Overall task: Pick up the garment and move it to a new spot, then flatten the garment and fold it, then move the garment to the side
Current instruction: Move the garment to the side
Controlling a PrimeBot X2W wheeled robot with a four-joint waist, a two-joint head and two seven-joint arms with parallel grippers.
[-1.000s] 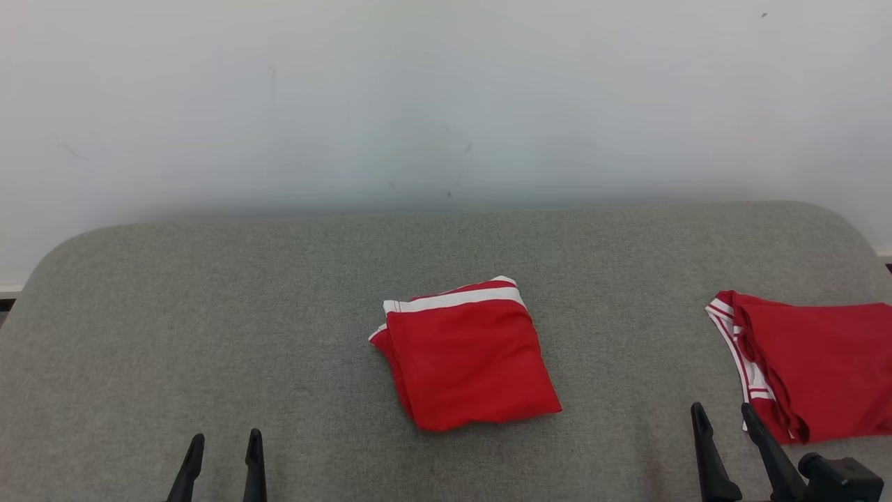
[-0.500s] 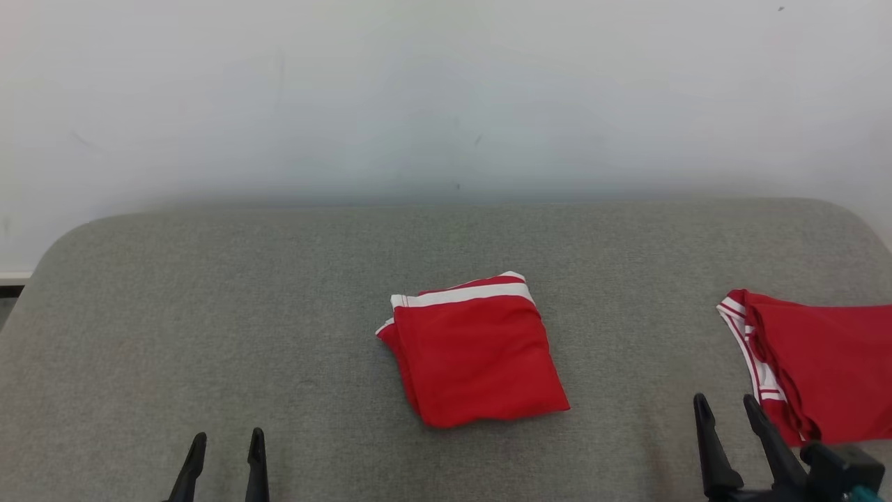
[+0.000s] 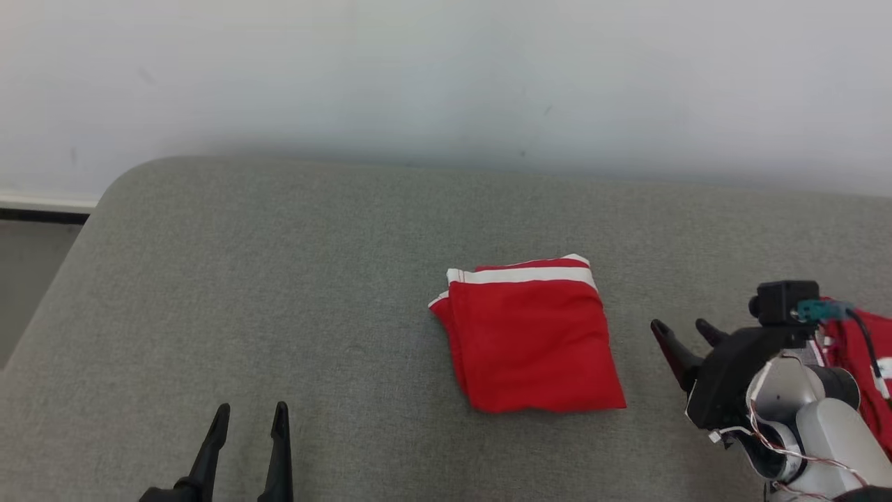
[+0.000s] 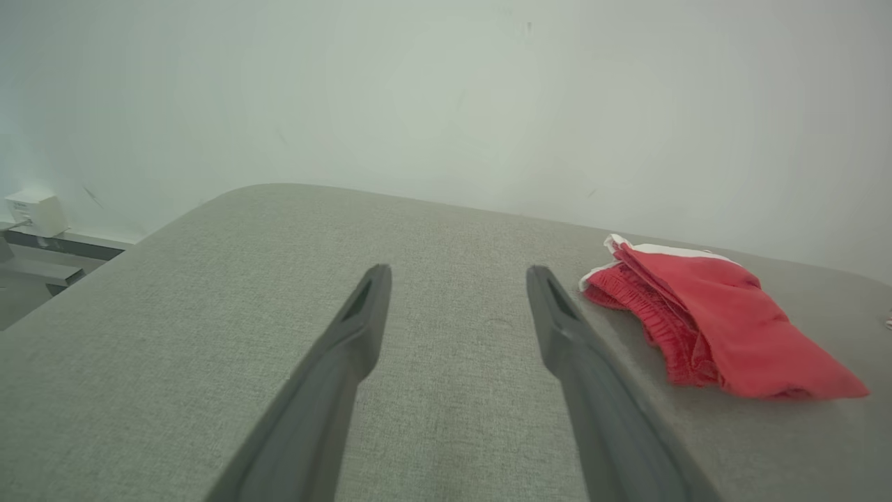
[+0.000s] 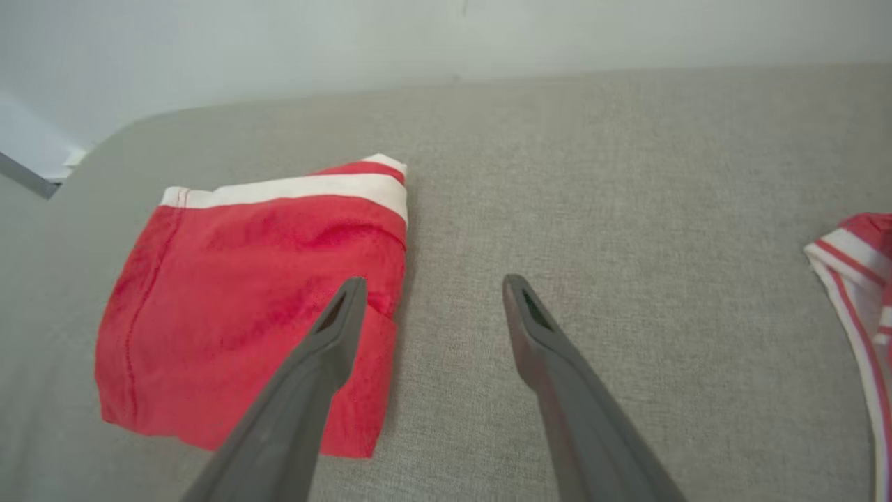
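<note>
A folded red garment (image 3: 533, 338) with a white band along its far edge lies on the grey padded surface (image 3: 313, 279), right of centre. In the right wrist view the same garment (image 5: 251, 300) sits just left of my fingers. My right gripper (image 3: 686, 336) hovers open a short way to the garment's right, apart from it and holding nothing. My left gripper (image 3: 247, 446) stands open near the front edge, well to the garment's left. In the left wrist view the garment (image 4: 711, 321) lies to the right of my open fingers (image 4: 362, 328).
A second red garment (image 3: 860, 362) with red and white striped trim lies at the far right, partly behind my right arm; its edge (image 5: 857, 293) also appears in the right wrist view. A white wall rises behind the surface. The surface's rounded left corner drops to the floor.
The camera has turned, shifting the whole picture. My right gripper has moved in toward the folded garment's right side. The left gripper keeps its place.
</note>
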